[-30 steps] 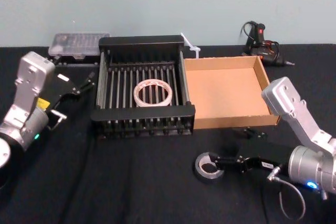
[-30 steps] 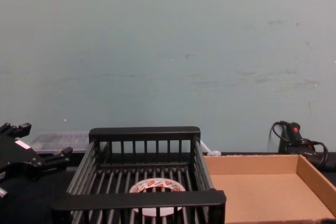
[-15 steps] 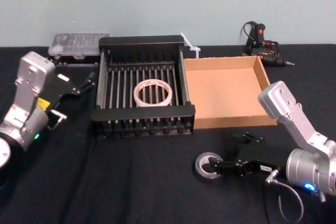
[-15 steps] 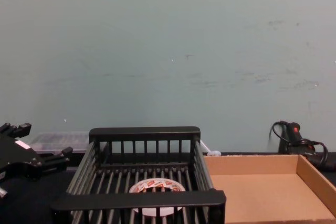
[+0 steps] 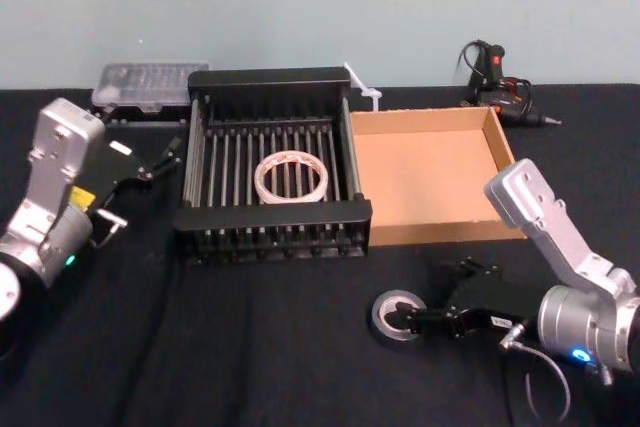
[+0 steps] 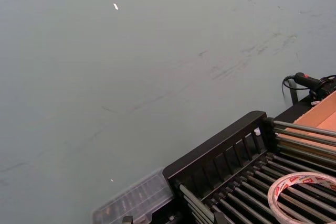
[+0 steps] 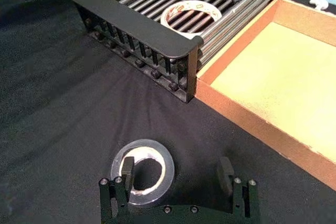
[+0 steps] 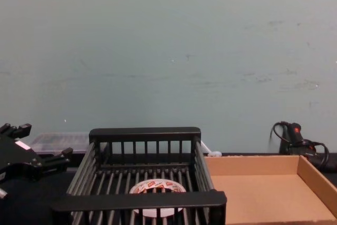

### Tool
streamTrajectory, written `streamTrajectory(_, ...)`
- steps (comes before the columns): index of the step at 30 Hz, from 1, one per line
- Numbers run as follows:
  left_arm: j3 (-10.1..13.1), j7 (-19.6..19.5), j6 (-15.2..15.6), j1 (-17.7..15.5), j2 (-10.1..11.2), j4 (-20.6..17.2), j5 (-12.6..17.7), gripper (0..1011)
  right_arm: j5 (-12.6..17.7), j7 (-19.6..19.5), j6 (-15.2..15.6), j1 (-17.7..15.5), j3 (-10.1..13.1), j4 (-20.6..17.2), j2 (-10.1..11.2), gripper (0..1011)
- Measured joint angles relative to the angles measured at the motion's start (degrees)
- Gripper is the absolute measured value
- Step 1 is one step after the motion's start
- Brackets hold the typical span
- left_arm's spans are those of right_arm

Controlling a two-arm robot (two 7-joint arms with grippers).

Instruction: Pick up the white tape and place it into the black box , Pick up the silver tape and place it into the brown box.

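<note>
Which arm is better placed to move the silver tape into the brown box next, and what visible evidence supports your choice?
The right arm. Its right gripper is open at the silver tape, one finger inside the core, with the brown box just beyond. The left gripper sits left of the black box, in which the white tape lies.

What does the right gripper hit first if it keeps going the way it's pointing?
The silver tape. The right gripper is open and low over the black cloth, one finger already in the roll's centre hole, the other clear beside it. Going on, that finger would likely meet the roll's inner wall; its height is hard to judge.
</note>
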Motion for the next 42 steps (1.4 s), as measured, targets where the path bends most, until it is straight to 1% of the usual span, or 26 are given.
streamTrajectory(5, 0.0, 0.0, 0.0, 0.0, 0.0, 0.0, 0.0, 1001, -0.2, 0.0, 0.0, 0.8, -0.6, 1.4, -0.7, 1002)
streamTrajectory(22, 0.0, 0.0, 0.0, 0.0, 0.0, 0.0, 0.0, 1001, -0.8, 0.3, 0.0, 2.5, -1.7, 4.3, -1.8, 1002)
streamTrajectory(36, 0.0, 0.0, 0.0, 0.0, 0.0, 0.0, 0.0, 1001, -2.7, 0.1, 0.5, 3.0, -2.4, 4.5, -1.9, 1002)
streamTrajectory(42, 0.0, 0.0, 0.0, 0.0, 0.0, 0.0, 0.0, 1001, -2.6, 0.1, 0.5, 3.0, -2.4, 4.5, -1.9, 1002)
